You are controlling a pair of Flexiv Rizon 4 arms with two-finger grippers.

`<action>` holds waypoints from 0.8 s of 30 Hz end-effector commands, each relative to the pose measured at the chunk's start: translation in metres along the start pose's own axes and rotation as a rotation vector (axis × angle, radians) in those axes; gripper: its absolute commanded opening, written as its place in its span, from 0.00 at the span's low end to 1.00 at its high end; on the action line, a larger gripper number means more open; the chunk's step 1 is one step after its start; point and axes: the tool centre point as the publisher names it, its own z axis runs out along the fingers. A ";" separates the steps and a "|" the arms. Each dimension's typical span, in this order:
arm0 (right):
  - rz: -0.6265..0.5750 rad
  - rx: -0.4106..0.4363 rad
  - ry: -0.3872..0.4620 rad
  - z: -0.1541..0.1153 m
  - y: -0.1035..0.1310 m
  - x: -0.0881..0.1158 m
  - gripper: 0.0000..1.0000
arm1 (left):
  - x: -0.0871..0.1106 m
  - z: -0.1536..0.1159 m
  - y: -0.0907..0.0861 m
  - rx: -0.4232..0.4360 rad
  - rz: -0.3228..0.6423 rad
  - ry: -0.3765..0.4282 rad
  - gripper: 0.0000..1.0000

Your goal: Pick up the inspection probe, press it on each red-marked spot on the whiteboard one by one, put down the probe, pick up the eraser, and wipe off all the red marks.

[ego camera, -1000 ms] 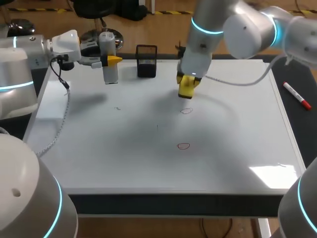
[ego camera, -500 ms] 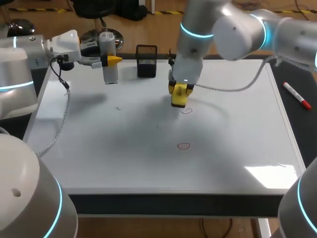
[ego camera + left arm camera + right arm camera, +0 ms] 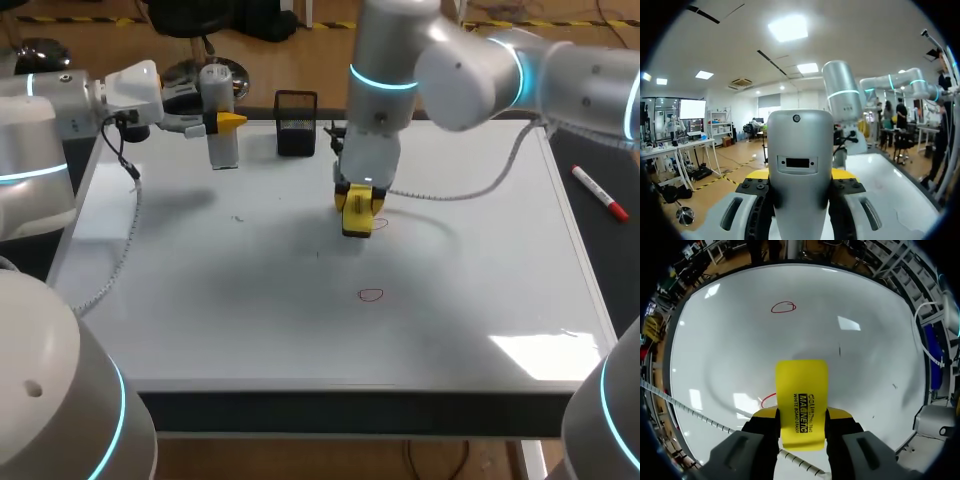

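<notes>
The whiteboard [image 3: 200,310] covers the table. My right gripper [image 3: 359,193] is shut on the yellow eraser [image 3: 358,216], which is held above the board by the farther red mark [image 3: 381,222], of which only an edge shows. In the right wrist view the eraser [image 3: 801,405] sits between the fingers of the gripper [image 3: 803,416], with a red arc [image 3: 767,400] beside it and the whole red ring [image 3: 783,307] ahead. That ring [image 3: 371,294] lies nearer the front. At the back left, my left gripper [image 3: 219,122] is shut on the upright grey probe [image 3: 222,150], seen close up [image 3: 800,170].
A black mesh holder [image 3: 296,122] stands at the board's back edge, just behind my right arm. A red marker [image 3: 600,193] lies on the dark surface right of the board. The right arm's cable [image 3: 455,192] trails across the board. Faint small strokes [image 3: 238,218] mark the left middle.
My right arm has carried the eraser left and toward the front, down toward the board by the farther red mark. The left arm and probe have not moved.
</notes>
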 end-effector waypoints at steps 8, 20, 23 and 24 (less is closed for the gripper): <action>-0.021 -0.019 0.031 0.007 -0.002 -0.004 0.00 | 0.000 0.000 0.000 0.001 0.001 -0.001 0.00; -0.027 -0.047 0.052 0.017 0.000 -0.001 0.00 | 0.000 0.000 0.000 0.001 0.001 -0.001 0.00; -0.028 -0.047 0.059 0.018 -0.001 0.001 0.00 | 0.000 0.000 0.000 0.001 0.001 -0.001 0.00; -0.029 -0.047 0.063 0.019 -0.001 0.002 0.00 | 0.000 0.000 0.000 0.001 0.001 -0.001 0.00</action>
